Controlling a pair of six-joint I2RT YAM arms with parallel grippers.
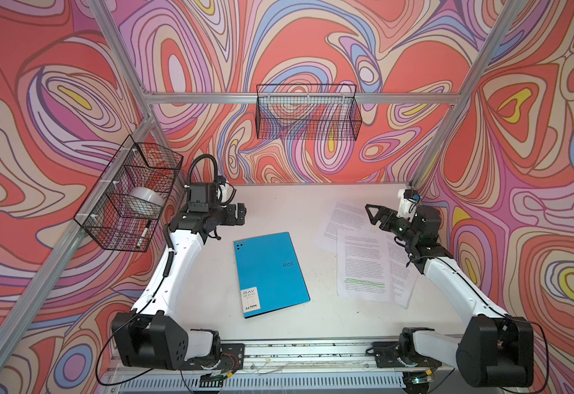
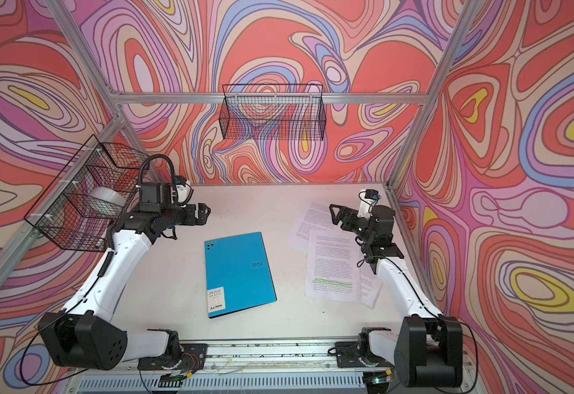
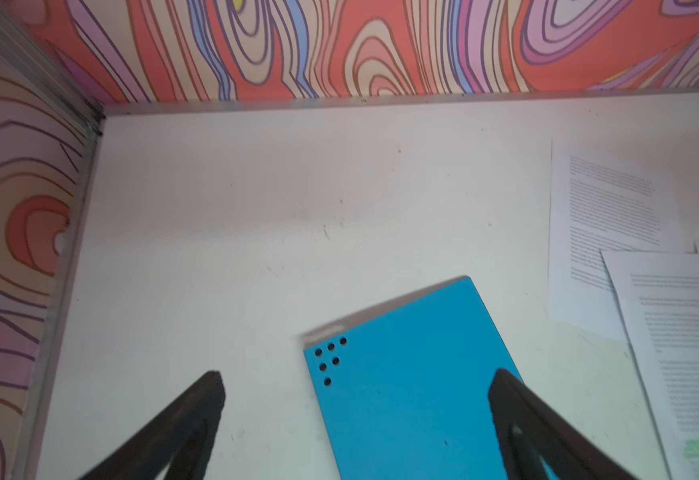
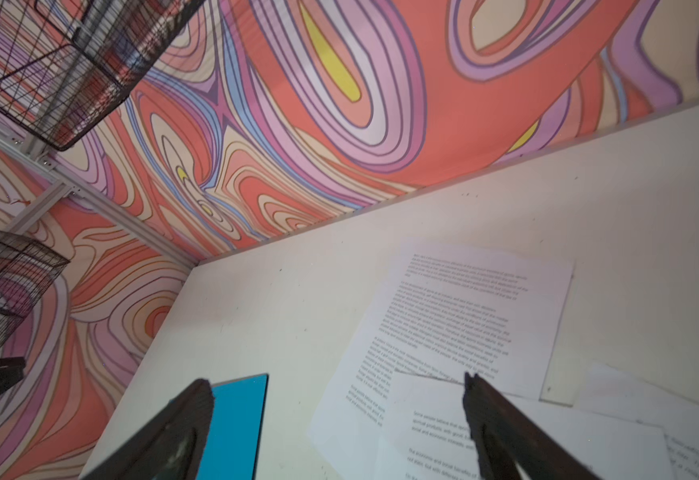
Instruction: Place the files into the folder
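On the white tabletop (image 1: pixel 295 211), both top views, folder (image 1: pixel 271 273): closed, flat, mid-table, slightly skewed; smooth bright-blue cover, white label sticker (image 1: pixel 250 300) at near corner.
Top views, files (image 1: pixel 364 262): thin white sheets w/ dense black print, fanned & overlapping, flat just right of folder, small gap betw. them; green highlighter stripe (image 1: pixel 364 283) low on front sheet.
Top views, L gripper (image 1: pixel 242 214): black, jaws spread, nothing held, hanging beyond folder's far-left corner.
Top views, R gripper (image 1: pixel 370 215): black triangular fingers spread, nothing held, above far sheet.
Top views, baskets: black wire mesh; side basket (image 1: pixel 128 194) has a pale tape roll (image 1: pixel 145 199) + marker (image 1: pixel 143 233); back basket (image 1: pixel 307 112) at rear.
L wrist, folder (image 3: pixel 414 395): rounded corner, cluster of round holes (image 3: pixel 331 346), matte blue; L gripper (image 3: pixel 358 380) fingers dark, wedge-shaped, blurred, wide apart.
L wrist, files (image 3: pixel 613 232): off to folder's side, print too fine to read.
R wrist, files (image 4: pixel 455 324): flat, crisp-edged, stacked askew; R gripper (image 4: pixel 337 382) fingers wide, empty; folder (image 4: pixel 235 424) corner beside the sheets.
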